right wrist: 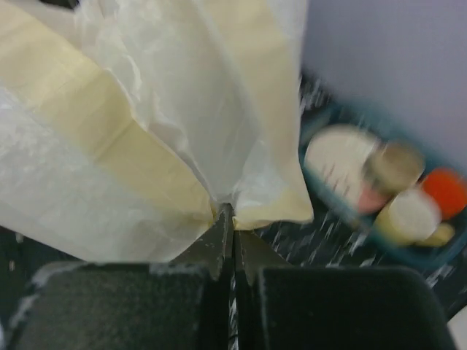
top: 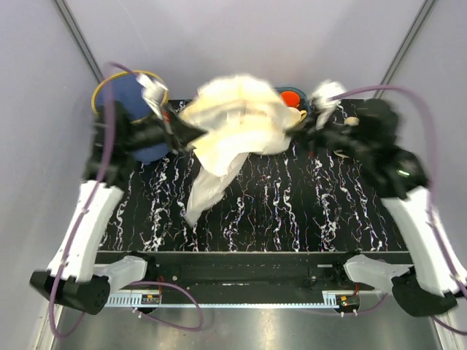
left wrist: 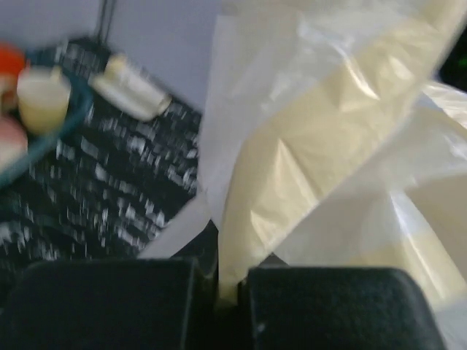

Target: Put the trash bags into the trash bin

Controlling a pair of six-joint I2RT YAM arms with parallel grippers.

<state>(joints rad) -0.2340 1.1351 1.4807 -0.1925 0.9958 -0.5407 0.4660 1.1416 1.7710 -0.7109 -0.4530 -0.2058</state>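
Trash bags, item one: the large sack (top: 237,117) sits in the upper centre of the top view, stretched between my two grippers above the black white-veined table (top: 306,211).

My left gripper (left wrist: 219,281) is pressed together on the sack's left edge. In the left wrist view the film comes straight up out of the narrow seam between my fingers (left wrist: 109,306) and fills the right and upper part of that frame.

My right gripper (right wrist: 232,226) is likewise pinched on the sack's right edge. In the right wrist view the tips meet at a gathered fold at lower centre, and the film fans up and to the left from there.

Condition of the sack: thin, crinkly and translucent, cream-white, with denser yellowish bands where layers overlap. It is bunched and billowed across the top. A narrower tail hangs down toward the centre-left of the top view; whether it touches the table I cannot tell.

Trash bin (top: 125,95): blue with a yellow rim, upper left of the top view, just left of the sack and partly behind my left arm. The sack is beside it, not in it.

Item two: a small pale bundle (left wrist: 135,87) lies on the table in the upper left of the left wrist view, beside a teal basket (left wrist: 76,117) of crockery.
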